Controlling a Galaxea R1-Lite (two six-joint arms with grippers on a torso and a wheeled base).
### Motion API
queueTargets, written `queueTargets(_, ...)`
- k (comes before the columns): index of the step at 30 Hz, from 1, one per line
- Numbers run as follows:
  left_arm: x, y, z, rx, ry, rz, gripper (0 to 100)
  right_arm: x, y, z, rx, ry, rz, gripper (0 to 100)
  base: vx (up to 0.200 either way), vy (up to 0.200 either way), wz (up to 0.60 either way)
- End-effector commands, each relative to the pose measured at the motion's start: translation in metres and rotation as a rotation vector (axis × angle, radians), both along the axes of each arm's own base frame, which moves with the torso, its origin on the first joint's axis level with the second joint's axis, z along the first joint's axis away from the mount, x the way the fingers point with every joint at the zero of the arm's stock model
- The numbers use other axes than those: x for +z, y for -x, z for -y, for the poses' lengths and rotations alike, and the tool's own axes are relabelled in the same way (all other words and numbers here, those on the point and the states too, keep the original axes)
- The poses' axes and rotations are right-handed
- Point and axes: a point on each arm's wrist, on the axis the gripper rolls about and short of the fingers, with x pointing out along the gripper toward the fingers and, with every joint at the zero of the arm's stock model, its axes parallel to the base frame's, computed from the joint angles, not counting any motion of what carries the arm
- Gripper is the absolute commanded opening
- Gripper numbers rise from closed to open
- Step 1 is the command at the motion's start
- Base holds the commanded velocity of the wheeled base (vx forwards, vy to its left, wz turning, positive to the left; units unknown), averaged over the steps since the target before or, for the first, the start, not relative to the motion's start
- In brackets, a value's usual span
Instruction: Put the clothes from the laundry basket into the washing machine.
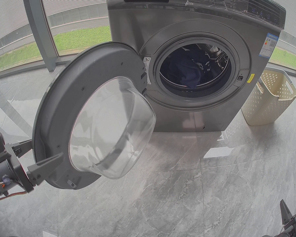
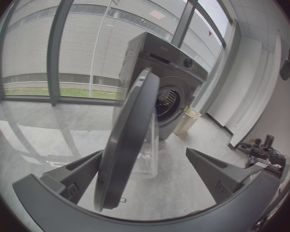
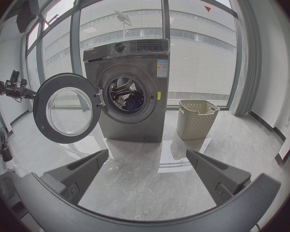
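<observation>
Left gripper (image 2: 144,152) spread astride door (image 1: 65,109); right gripper (image 3: 146,153) spread (clothes (image 1: 187,71) in washing machine (image 1: 194,27)).

Satin grey metal washing machine (image 1: 194,119) with a clear, glossy door bowl (image 1: 111,125); dark cloth clothes (image 1: 187,69) inside; cream perforated plastic laundry basket (image 1: 269,99); polished, marble-look floor (image 1: 187,188).

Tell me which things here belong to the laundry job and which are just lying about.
Job: washing machine, its open door, clothes inside, laundry basket, left gripper at the door's edge.
Just there: window frame.
</observation>
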Motion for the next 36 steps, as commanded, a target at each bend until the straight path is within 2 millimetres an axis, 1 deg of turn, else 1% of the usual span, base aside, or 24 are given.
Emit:
queueTargets(1, 0.000, 0.028, 0.014, -0.231, 0.052, 0.020, 100, -0.003, 0.001, 0.000, 0.001, 0.000, 0.006, 100, 0.000, 0.000, 0.00)
queueTargets(6, -0.001, 0.029, 0.014, -0.222, 0.065, 0.007, 100, -0.003, 0.001, 0.000, 0.001, 0.000, 0.006, 100, 0.000, 0.000, 0.00)
queueTargets(8, 0.000, 0.028, 0.013, -0.193, 0.065, 0.011, 100, -0.003, 0.001, 0.000, 0.001, 0.000, 0.006, 100, 0.000, 0.000, 0.00)
queueTargets(10, 0.004, 0.025, 0.010, -0.129, 0.070, 0.026, 100, -0.003, 0.001, 0.000, 0.001, 0.000, 0.006, 100, 0.000, 0.000, 0.00)
queueTargets(14, 0.007, 0.014, 0.003, 0.005, 0.063, 0.022, 100, -0.003, 0.001, 0.000, 0.001, 0.000, 0.006, 100, 0.000, 0.000, 0.00)
queueTargets(16, 0.006, 0.006, -0.001, 0.058, 0.056, 0.014, 100, -0.003, 0.001, 0.000, 0.001, 0.000, 0.006, 100, 0.000, 0.000, 0.00)
queueTargets(17, 0.005, -0.001, -0.003, 0.095, 0.045, 0.002, 100, -0.003, 0.001, 0.000, 0.001, 0.000, 0.006, 100, 0.000, 0.000, 0.00)
queueTargets(20, 0.004, -0.009, -0.002, 0.108, 0.036, -0.023, 100, -0.003, 0.001, 0.000, 0.001, 0.000, 0.006, 100, 0.000, 0.000, 0.00)
queueTargets(21, 0.004, -0.009, -0.002, 0.108, 0.036, -0.023, 100, -0.003, 0.001, 0.000, 0.001, 0.000, 0.006, 100, 0.000, 0.000, 0.00)
queueTargets(22, 0.000, -0.015, 0.001, 0.099, 0.023, -0.052, 100, -0.003, 0.001, 0.000, 0.001, 0.000, 0.006, 100, 0.000, 0.000, 0.00)
queueTargets(24, 0.000, -0.022, 0.004, 0.088, 0.015, -0.070, 100, -0.003, 0.001, 0.000, 0.001, 0.000, 0.006, 100, 0.000, 0.000, 0.00)
queueTargets(26, 0.002, -0.028, 0.009, 0.069, 0.015, -0.074, 100, -0.003, 0.001, 0.000, 0.001, 0.000, 0.006, 100, 0.000, 0.000, 0.00)
queueTargets(27, 0.004, -0.035, 0.016, 0.042, 0.020, -0.076, 100, -0.003, 0.001, 0.000, 0.001, 0.000, 0.006, 100, 0.000, 0.000, 0.00)
queueTargets(32, 0.010, -0.056, 0.031, 0.004, 0.023, -0.058, 100, -0.003, 0.001, 0.000, 0.001, 0.000, 0.006, 100, 0.000, 0.000, 0.00)
queueTargets(36, 0.015, -0.066, 0.046, -0.046, 0.022, -0.061, 100, -0.003, 0.001, 0.000, 0.001, 0.000, 0.006, 100, 0.000, 0.000, 0.00)
